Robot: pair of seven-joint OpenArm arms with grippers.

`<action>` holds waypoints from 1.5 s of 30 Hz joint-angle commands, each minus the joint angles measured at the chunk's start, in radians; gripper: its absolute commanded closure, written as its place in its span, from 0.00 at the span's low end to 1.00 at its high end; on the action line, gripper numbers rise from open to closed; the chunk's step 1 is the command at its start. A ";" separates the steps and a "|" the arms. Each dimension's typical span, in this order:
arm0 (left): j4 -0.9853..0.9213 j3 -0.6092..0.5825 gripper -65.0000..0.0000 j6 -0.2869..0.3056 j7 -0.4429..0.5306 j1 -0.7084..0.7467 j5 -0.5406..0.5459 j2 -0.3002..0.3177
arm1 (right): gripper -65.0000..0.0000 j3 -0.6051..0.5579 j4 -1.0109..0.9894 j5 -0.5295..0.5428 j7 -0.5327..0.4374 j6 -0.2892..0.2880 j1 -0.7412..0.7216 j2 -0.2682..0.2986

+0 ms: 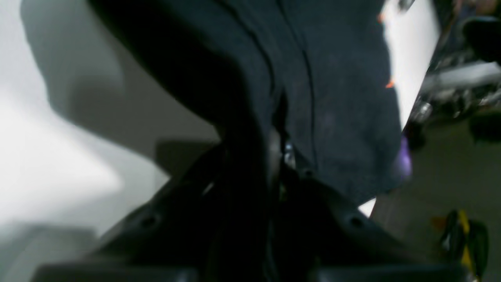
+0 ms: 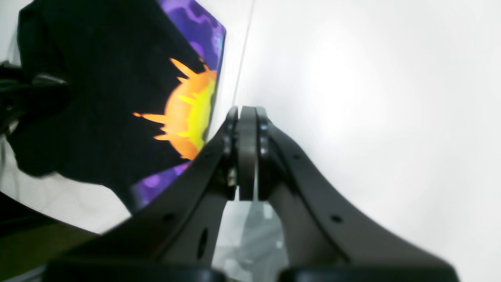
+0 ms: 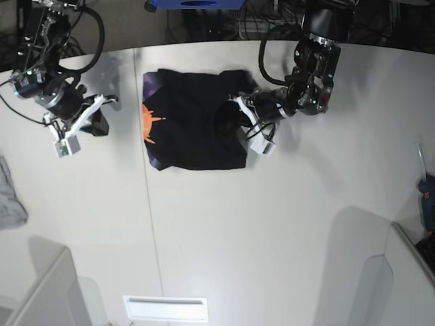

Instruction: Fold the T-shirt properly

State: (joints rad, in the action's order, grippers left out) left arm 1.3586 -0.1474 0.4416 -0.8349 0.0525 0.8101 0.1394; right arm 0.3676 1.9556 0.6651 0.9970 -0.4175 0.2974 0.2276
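Observation:
The black T-shirt (image 3: 194, 129) lies partly folded on the white table, its orange and purple print (image 3: 149, 122) along the left edge. My left gripper (image 3: 232, 122) is at the shirt's right edge. In the left wrist view its jaws (image 1: 280, 156) are shut on a bunched fold of the black T-shirt (image 1: 332, 98). My right gripper (image 3: 100, 125) hovers left of the shirt, apart from it. In the right wrist view the right gripper (image 2: 246, 117) is shut with nothing between its fingers, and the T-shirt's print (image 2: 188, 113) shows just beyond them.
A small grey cloth (image 3: 10, 200) lies at the table's left edge. A seam (image 3: 151, 224) runs down the table (image 3: 272, 224) below the shirt. A blue object (image 3: 197, 3) sits beyond the far edge, and a teal item (image 3: 427, 197) at the right edge.

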 commanded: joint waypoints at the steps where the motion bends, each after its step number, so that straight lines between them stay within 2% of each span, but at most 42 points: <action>1: 0.017 0.001 1.00 -0.020 -0.056 -0.009 -0.057 0.012 | 1.00 0.006 0.014 0.012 -0.017 -0.008 -0.004 0.011; 4: 0.078 -0.001 1.00 -0.020 -0.143 -0.049 -0.139 0.015 | 1.00 0.006 0.015 0.012 -0.019 -0.008 0.023 0.008; 7: 0.134 -0.041 1.00 -0.014 -0.238 -0.104 -0.251 0.053 | 1.00 0.008 0.015 0.011 -0.019 -0.007 0.044 0.002; 10: 0.147 -0.203 1.00 -0.014 -0.261 -0.185 -0.308 0.121 | 1.00 0.008 0.015 0.009 -0.043 -0.004 0.067 -0.012; 15: 0.143 -0.498 1.00 -0.014 -0.257 -0.322 -0.315 0.225 | 1.00 0.008 0.012 0.009 -0.139 0.001 0.130 -0.044; 17: 0.146 -0.605 1.00 -0.014 -0.252 -0.383 -0.315 0.242 | 1.00 0.008 0.012 0.009 -0.160 0.045 0.150 -0.053; 20: 0.150 -0.765 1.00 -0.014 -0.179 -0.466 -0.317 0.276 | 1.00 0.006 0.012 0.009 -0.191 0.113 0.173 -0.076; 26: 0.140 -1.059 1.00 -0.014 -0.022 -0.622 -0.317 0.314 | 1.00 0.006 -0.012 0.008 -0.214 0.128 0.204 -0.107; 29: 0.138 -1.147 1.00 -0.014 0.070 -0.675 -0.338 0.317 | 1.00 0.006 -0.046 0.008 -0.215 0.190 0.207 -0.129; 33: 0.126 -1.227 1.00 -0.011 0.184 -0.688 -0.496 0.309 | 1.00 -0.003 -0.068 0.008 -0.251 0.233 0.224 -0.141; 35: 0.101 -1.237 1.00 0.035 0.225 -0.682 -0.588 0.291 | 1.00 -0.003 -0.074 0.008 -0.272 0.236 0.236 -0.141; 38: 0.037 -1.233 1.00 0.150 0.279 -0.665 -0.706 0.250 | 1.00 -0.005 -0.091 0.008 -0.280 0.236 0.256 -0.141; 43: -0.017 -1.142 1.00 0.210 0.314 -0.618 -0.820 0.196 | 1.00 -0.032 -0.094 0.006 -0.293 0.236 0.293 -0.156; 45: -0.018 -1.108 1.00 0.251 0.312 -0.598 -0.845 0.168 | 1.00 -0.034 -0.095 0.006 -0.306 0.236 0.299 -0.155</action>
State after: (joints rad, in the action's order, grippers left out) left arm 1.3579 -1.2400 0.6544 -0.4614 -0.5598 -0.0132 0.3035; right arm 0.3260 1.8450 0.6670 0.7170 -0.1757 0.5941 0.0605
